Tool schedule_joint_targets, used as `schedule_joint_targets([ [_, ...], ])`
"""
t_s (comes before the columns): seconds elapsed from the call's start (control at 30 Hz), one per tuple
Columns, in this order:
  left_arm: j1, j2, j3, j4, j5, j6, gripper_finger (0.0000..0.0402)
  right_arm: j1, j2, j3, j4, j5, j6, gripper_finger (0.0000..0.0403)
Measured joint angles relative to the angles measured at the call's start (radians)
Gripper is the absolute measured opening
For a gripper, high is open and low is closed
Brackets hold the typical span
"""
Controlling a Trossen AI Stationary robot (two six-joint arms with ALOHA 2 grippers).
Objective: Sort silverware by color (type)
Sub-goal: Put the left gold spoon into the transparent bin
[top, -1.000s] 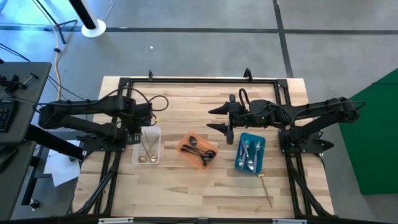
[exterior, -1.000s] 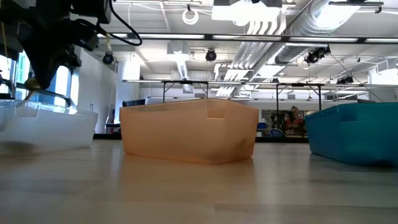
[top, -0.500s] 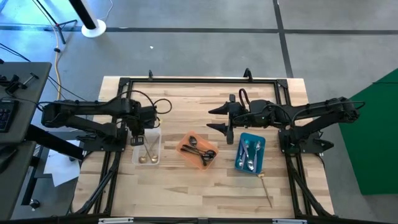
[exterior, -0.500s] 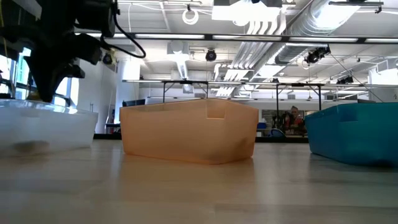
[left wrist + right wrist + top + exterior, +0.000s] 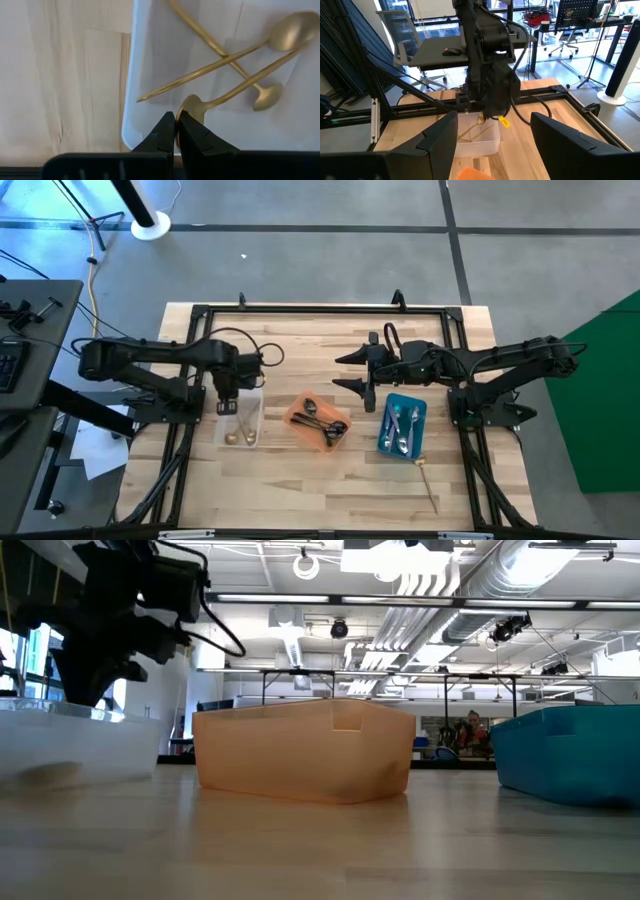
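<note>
**Hovering over the clear tray with a gold spoon**

Hanging above the near end of the clear tray, the left gripper has its fingers pressed together on the bowl of a gold spoon. Two more gold spoons lie crossed inside that tray. Black spoons sit in the orange tray, silver spoons in the blue tray. One gold spoon lies on the table near the blue tray. The right gripper waits mid-table, fingers spread wide, holding nothing.
</note>
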Motion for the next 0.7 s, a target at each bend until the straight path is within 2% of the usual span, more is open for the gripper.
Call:
schedule_joint_targets([
  [0.33,0.000,0.120,0.000,0.018,-0.024,0.001,0.0001,0.000,0.000,0.000,-0.005,0.000,0.000,0.0236],
  [0.7,0.000,0.142,-0.001,0.068,-0.049,-0.006,0.0023,0.000,0.000,0.000,-0.008,0.000,0.000,0.0236],
])
